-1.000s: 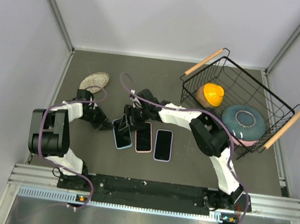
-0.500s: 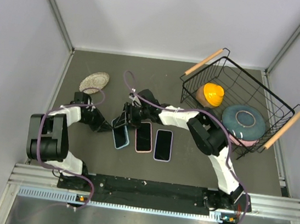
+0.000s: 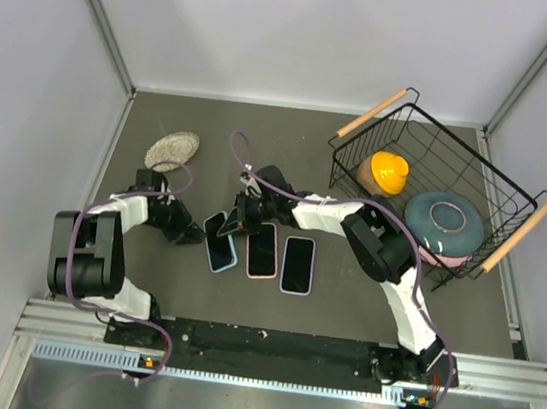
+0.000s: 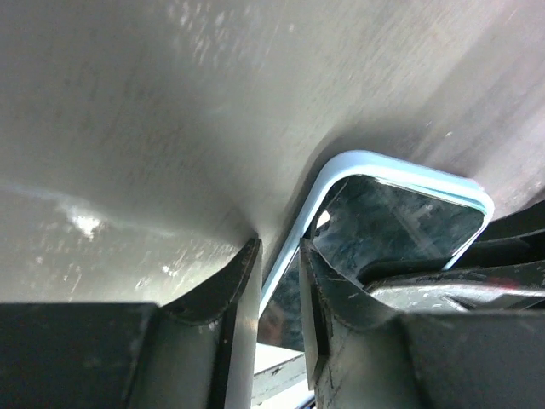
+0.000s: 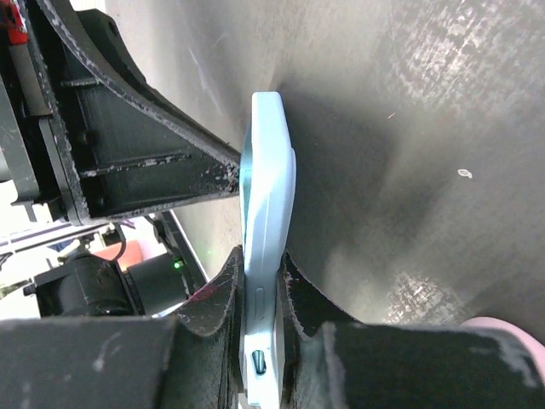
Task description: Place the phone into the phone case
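A light blue phone case (image 3: 222,254) lies left of two other phones, its far end tipped up. In the left wrist view its rim (image 4: 375,164) frames the phone's dark screen (image 4: 400,226), which sits inside it. My right gripper (image 3: 241,224) comes in from the right. Its jaws (image 5: 260,264) are shut on the case's edge (image 5: 268,170), which stands edgewise between them. My left gripper (image 3: 187,235) is low at the case's left side. Its fingers (image 4: 279,247) straddle the case's rim with a small gap on each side, so it is open.
A pink-cased phone (image 3: 262,251) and a lavender-cased phone (image 3: 297,264) lie right of the blue one. A wire basket (image 3: 476,159) at the back right holds an orange object (image 3: 389,171) and a blue-grey plate (image 3: 445,219). A woven coaster (image 3: 172,149) lies at the back left.
My right gripper's jaws have closed on the blue case's edge. My left gripper's jaws have parted a little around the rim. Both arms have stayed at the case.
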`<act>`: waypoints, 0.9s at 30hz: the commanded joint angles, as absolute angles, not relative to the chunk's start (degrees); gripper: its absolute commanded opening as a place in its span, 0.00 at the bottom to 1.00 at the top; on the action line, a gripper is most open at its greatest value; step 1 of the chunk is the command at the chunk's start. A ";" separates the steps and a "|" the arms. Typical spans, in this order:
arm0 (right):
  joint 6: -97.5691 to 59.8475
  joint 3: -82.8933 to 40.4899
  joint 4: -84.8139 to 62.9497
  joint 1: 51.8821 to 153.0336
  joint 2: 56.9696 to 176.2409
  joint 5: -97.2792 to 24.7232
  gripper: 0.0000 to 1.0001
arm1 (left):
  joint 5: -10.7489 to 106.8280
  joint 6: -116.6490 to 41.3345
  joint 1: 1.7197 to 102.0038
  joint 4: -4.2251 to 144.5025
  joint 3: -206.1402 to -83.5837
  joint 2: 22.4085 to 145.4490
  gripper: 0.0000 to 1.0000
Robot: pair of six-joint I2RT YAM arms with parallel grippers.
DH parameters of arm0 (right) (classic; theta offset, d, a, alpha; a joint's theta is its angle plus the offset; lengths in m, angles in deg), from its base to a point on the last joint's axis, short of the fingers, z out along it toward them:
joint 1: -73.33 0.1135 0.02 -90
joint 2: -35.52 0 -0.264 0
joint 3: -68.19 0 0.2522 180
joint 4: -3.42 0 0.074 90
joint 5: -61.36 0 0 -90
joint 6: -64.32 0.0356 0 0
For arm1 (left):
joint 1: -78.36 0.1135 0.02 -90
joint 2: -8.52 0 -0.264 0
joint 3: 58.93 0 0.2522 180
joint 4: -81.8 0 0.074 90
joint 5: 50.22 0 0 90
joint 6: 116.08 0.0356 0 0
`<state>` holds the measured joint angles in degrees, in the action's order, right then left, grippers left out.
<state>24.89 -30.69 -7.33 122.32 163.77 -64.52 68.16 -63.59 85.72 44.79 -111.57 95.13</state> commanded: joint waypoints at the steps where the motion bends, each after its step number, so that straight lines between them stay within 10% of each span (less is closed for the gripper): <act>1: 22.49 -32.05 -5.67 121.85 158.84 -65.56 0.00 | 64.23 -60.97 85.04 37.55 -113.28 89.58 0.32; 6: 20.12 -29.16 -7.17 119.30 150.95 -65.11 0.00 | 68.24 -55.19 85.22 33.85 -118.30 81.22 0.68; 9: 19.41 -28.10 -7.17 117.28 146.11 -66.25 0.00 | 77.11 -52.45 85.22 34.98 -120.33 76.65 0.73; 27: 35.31 -16.59 19.72 115.08 135.63 -76.36 0.00 | 103.58 -71.60 81.44 67.59 -108.74 68.46 0.71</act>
<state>30.57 -17.27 8.97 114.85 139.40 -73.21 98.58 -65.45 82.66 56.70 -111.11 69.41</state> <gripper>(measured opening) 0.102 0.729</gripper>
